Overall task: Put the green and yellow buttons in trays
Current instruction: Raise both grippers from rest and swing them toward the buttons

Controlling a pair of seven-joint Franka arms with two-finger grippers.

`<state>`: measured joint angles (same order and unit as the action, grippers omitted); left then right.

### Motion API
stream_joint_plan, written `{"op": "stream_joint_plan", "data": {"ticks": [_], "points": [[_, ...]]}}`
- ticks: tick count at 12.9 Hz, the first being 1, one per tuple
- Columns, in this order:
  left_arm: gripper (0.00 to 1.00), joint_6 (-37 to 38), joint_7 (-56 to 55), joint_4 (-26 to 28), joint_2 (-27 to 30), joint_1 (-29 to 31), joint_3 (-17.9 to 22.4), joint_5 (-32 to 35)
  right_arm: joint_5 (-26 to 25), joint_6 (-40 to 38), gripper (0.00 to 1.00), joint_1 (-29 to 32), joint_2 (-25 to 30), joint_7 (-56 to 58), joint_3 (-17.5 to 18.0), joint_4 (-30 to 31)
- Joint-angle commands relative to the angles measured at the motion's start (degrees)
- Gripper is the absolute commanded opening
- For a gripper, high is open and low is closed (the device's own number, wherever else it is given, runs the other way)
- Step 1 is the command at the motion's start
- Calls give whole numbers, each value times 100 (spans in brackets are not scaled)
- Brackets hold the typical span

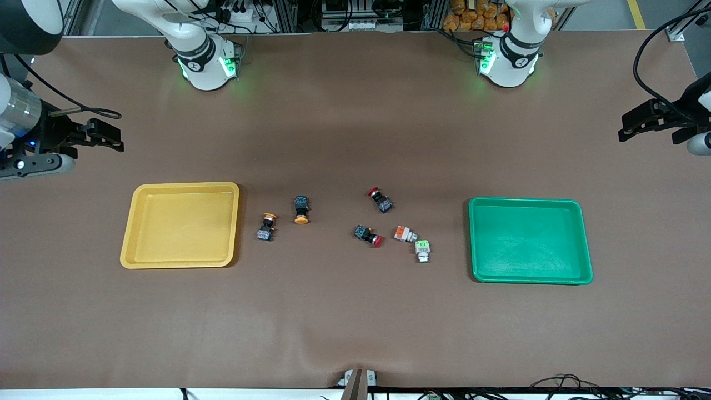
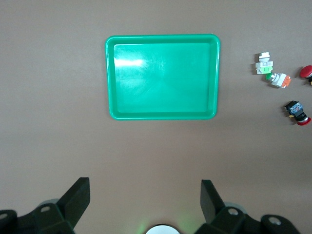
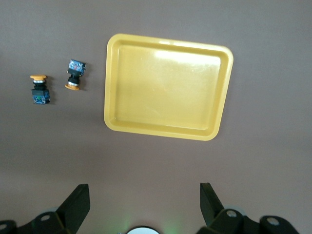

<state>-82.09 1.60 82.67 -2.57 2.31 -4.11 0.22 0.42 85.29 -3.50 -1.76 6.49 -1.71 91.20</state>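
Nothing picked yet. Left gripper (image 2: 145, 204) & right gripper (image 3: 145, 204) wait spread wide, empty, at bench ends. Next: right to yellow-capped button (image 1: 266, 226) by yellow tray (image 1: 131, 233), mid-bench.

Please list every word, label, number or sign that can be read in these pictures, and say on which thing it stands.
None can be read.
Yellow plastic tray, green plastic tray: no marking visible.
Small push buttons, for example the green-capped white one: no legible label.
Round marks on the white arm bases: too small to read.
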Motion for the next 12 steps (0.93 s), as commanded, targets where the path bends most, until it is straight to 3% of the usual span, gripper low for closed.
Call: {"op": "stream_joint_plan", "data": {"ticks": [1,8,12], "points": [[100,62,95,-50,11,51,-11,-66,-113,-47,100,-81,-131,63,-67,-268],[100,27,52,-67,-155,59,-11,-49,-113,-47,100,-81,-184,63,-67,-234],[100,-587,16,-67,-401,16,-20,-84,-60,-47,100,-282,-228,-260,-58,-199]]}}
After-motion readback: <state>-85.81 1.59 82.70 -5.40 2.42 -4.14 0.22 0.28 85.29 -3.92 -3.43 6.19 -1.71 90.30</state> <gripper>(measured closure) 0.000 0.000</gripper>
